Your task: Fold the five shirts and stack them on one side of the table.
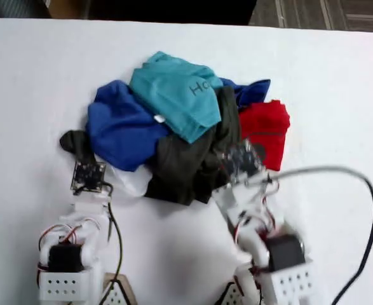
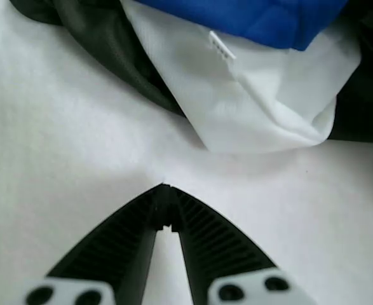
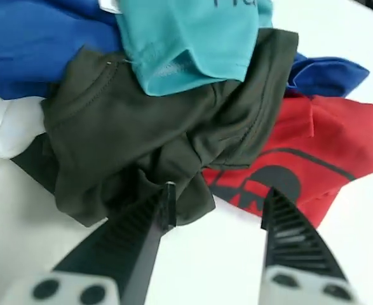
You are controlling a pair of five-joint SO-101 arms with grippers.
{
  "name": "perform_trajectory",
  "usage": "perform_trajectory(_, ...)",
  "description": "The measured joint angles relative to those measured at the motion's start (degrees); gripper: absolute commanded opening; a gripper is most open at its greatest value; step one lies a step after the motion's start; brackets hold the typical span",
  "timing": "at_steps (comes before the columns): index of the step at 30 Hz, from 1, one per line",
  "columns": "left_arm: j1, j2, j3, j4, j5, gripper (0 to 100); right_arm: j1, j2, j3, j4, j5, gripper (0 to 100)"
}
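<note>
Five shirts lie in a crumpled pile mid-table. A teal shirt [image 1: 173, 89] is on top, over a blue shirt [image 1: 119, 127] and a dark olive shirt [image 1: 186, 162]. The red shirt [image 1: 265, 130] sticks out on the right, and a white shirt [image 1: 130, 181] peeks out at the front. My left gripper [image 2: 165, 192] is shut and empty, low over the table just short of the white shirt [image 2: 262, 95]. My right gripper [image 3: 218, 196] is open above the near edge of the dark olive shirt [image 3: 142, 127], where it meets the red shirt [image 3: 313, 152].
The white table [image 1: 40, 76] has bare room on both sides of the pile and behind it. Both arm bases [image 1: 62, 273] stand at the front edge. A grey cable [image 1: 364, 190] loops from the right arm across the front right.
</note>
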Motion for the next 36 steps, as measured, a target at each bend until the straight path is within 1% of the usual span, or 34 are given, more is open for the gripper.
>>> perform_trajectory(4,0.00,0.00,0.00,0.00,0.00,3,3.08,16.70,-9.93,1.67,0.09,23.1)
perform_trajectory(7,0.00,0.00,0.00,0.00,0.00,3,3.78,24.53,-14.51,4.13,0.09,23.1)
perform_trajectory(10,0.00,0.00,0.00,0.00,0.00,3,3.78,27.69,-15.38,4.75,0.09,23.1)
perform_trajectory(20,0.00,0.00,0.00,-0.79,-0.18,4,8.18,28.57,-15.38,5.10,0.09,23.1)
perform_trajectory(21,0.00,0.00,0.00,-2.11,-0.97,5,8.26,28.57,-15.38,5.10,0.09,23.1)
perform_trajectory(23,-0.62,0.00,0.00,-5.80,-6.24,10,8.18,28.57,-15.38,5.10,0.09,23.1)
perform_trajectory(26,-3.16,0.00,-0.26,-13.27,-18.81,17,8.18,28.57,-14.15,4.66,0.09,23.1)
perform_trajectory(27,-4.40,0.00,-0.44,-16.09,-21.89,18,8.26,28.57,-14.07,4.31,0.09,23.1)
perform_trajectory(29,-6.77,0.00,-0.88,-21.45,-22.51,21,8.18,28.57,-13.98,4.13,0.09,23.1)
perform_trajectory(31,-6.95,0.00,-1.76,-25.41,-20.84,22,8.18,28.57,-13.98,4.13,0.09,23.1)
perform_trajectory(33,-6.68,0.00,-3.25,-27.34,-19.43,22,8.18,28.57,-13.98,4.13,0.09,23.1)
perform_trajectory(36,-3.69,0.00,-4.92,-28.22,-18.81,22,8.18,28.57,-13.98,4.13,0.09,23.1)
